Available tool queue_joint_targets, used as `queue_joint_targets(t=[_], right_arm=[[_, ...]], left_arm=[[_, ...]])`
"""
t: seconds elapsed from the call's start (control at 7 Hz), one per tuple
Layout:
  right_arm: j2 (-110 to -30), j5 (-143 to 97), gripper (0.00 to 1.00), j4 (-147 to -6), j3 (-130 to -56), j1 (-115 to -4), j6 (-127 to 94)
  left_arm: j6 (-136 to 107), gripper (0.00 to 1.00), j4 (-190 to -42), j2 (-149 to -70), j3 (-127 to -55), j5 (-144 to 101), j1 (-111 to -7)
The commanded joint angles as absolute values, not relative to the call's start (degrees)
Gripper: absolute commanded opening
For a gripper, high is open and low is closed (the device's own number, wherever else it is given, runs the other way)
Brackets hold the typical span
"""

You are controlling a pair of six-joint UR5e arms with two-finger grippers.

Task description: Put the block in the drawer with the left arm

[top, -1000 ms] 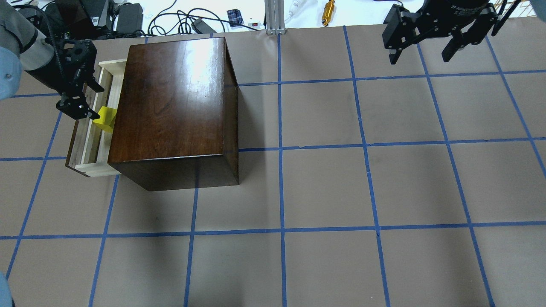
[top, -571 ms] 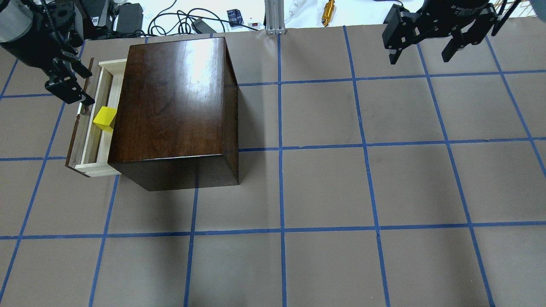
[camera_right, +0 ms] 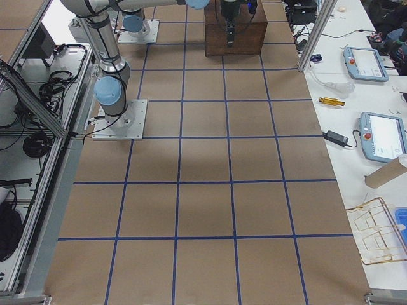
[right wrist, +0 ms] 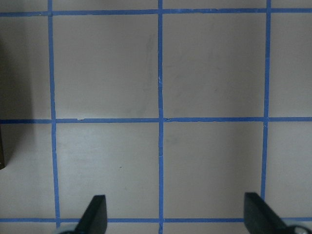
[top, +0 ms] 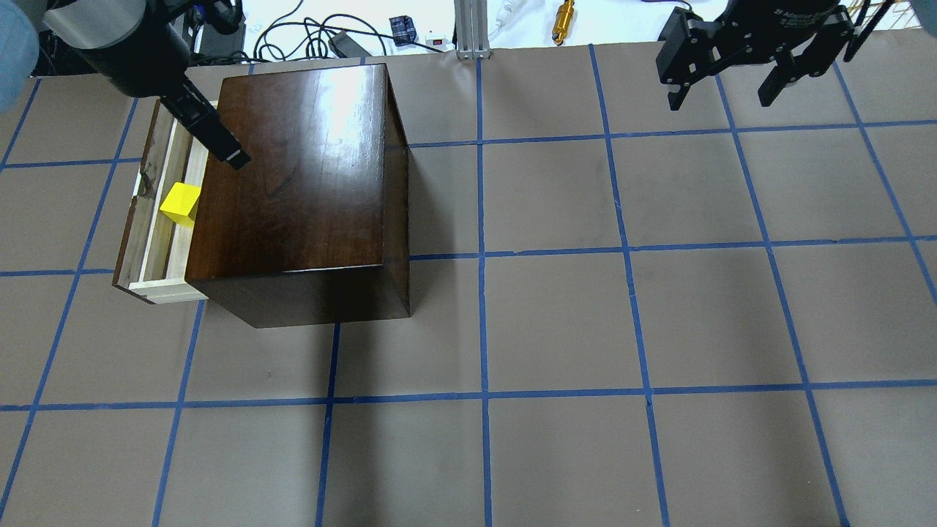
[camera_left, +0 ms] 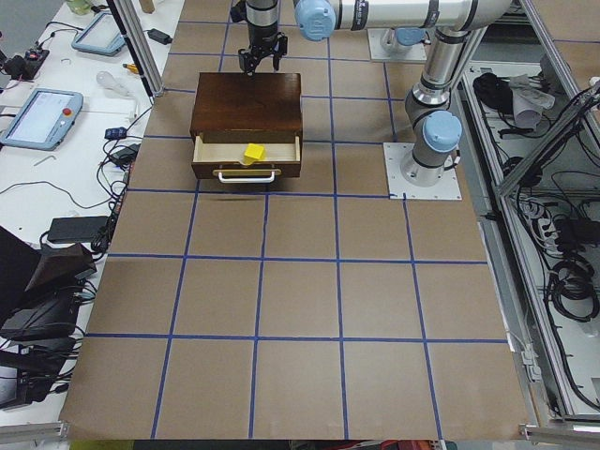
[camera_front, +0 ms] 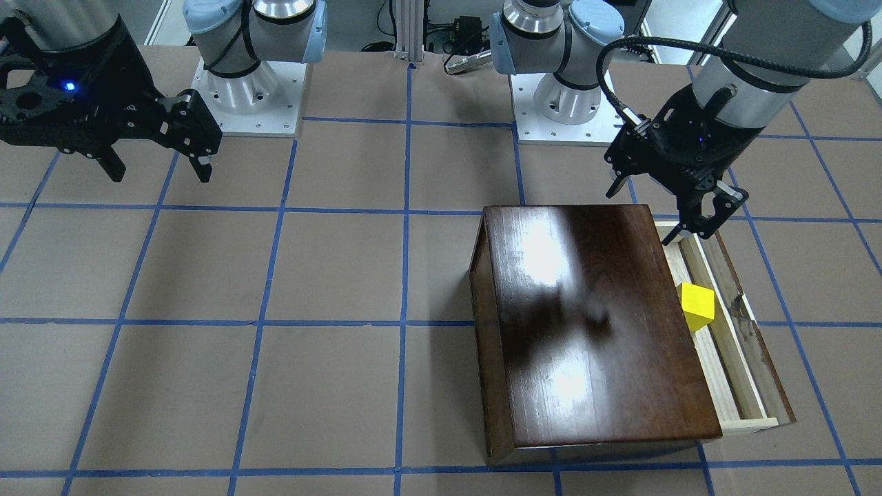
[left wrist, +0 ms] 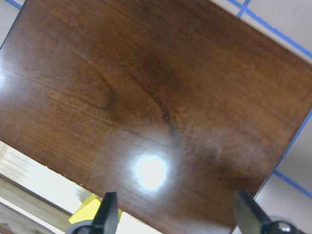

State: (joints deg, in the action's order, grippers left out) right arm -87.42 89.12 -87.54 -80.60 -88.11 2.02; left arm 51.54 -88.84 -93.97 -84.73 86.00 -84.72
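The yellow block (top: 180,203) lies in the open drawer (top: 156,234), against the cabinet's front edge; it also shows in the front view (camera_front: 697,306) and the left side view (camera_left: 253,153). My left gripper (camera_front: 644,210) is open and empty. It hangs above the near part of the cabinet top, by the drawer's near end and well apart from the block. In the overhead view one of its fingers (top: 219,143) shows. Its wrist view looks down on the cabinet top, with the block's corner (left wrist: 89,208) at the bottom edge. My right gripper (top: 719,101) is open and empty, far to the right.
The glossy dark-brown cabinet (top: 300,176) stands at the table's back left, with the drawer pulled out on its left side. The drawer front carries a pale handle (camera_left: 246,175). Cables and small items (top: 307,36) lie beyond the table's back edge. The arm bases (camera_front: 248,76) stand on my side.
My left gripper has risen from beside the block and swung over the near part of the cabinet top. The block stays in the drawer. The right arm has not moved.
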Motion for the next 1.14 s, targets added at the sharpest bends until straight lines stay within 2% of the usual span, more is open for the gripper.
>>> queue_joint_targets(t=[0.0,0.71,1.0], right_arm=[[-87.36,89.12,1.0,-87.54,-80.6,-88.07,2.02],[-87.36,89.12,1.0,-87.54,-80.6,-88.07,2.02],[-87.36,89.12,1.0,-87.54,-80.6,-88.15,2.02]], left_arm=[[32.54,1.0,-88.68,-93.43,-84.9,86.22,-87.0],[-0.11,1.0,-88.94,-92.46,-85.25,91.76,-89.3],[-5.43,1.0,-88.95,-92.37,-85.6,91.23,-89.3]])
